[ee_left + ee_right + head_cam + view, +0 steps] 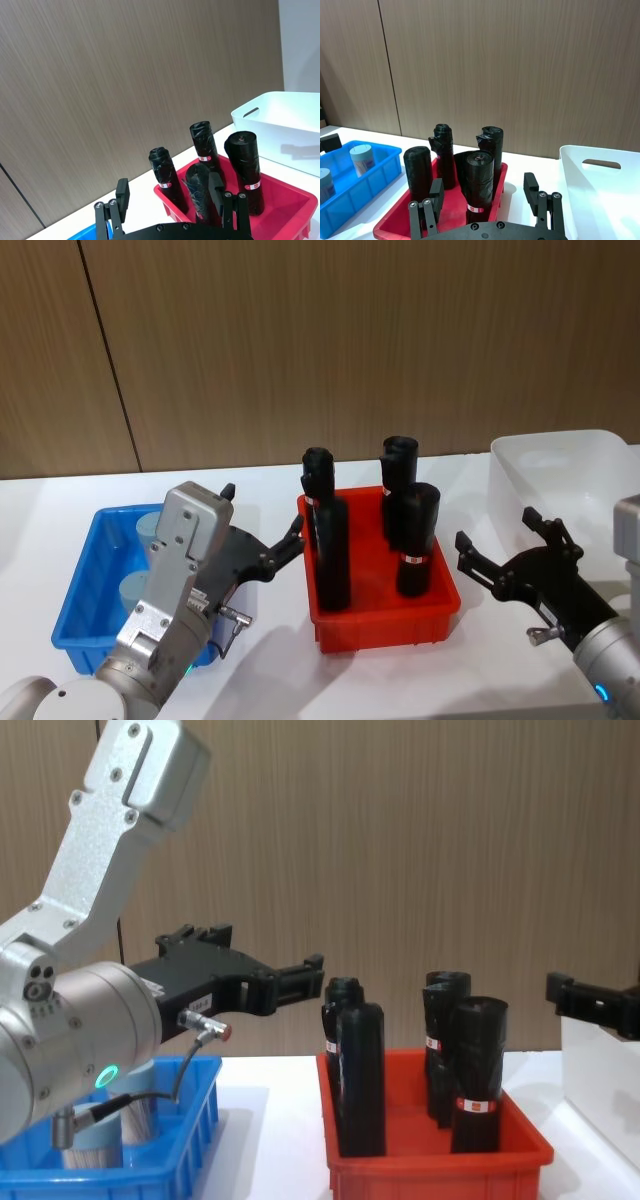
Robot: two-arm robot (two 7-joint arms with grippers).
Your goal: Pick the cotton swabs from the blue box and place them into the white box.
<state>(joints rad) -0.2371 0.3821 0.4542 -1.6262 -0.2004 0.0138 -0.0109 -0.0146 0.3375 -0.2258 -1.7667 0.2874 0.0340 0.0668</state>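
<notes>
Two cotton swabs tubs (150, 528) (361, 159) with pale lids stand in the blue box (88, 550) (367, 185) at the left. My left gripper (262, 512) (169, 190) (265, 950) hovers open and holds nothing, above the blue box's right side, pointing toward the red bin. The white box (570, 465) (600, 195) (280, 125) sits at the far right. Just left of it, my right gripper (497, 528) (483, 189) is open and holds nothing, raised above the table beside the red bin. A second tub (135, 590) (324, 182) stands nearer me, partly hidden by my left arm.
Between the two boxes stands a red bin (385, 625) (440, 1160) holding several tall black rolls (418, 540) with red-white labels. A wooden wall panel runs behind the white table (270, 660).
</notes>
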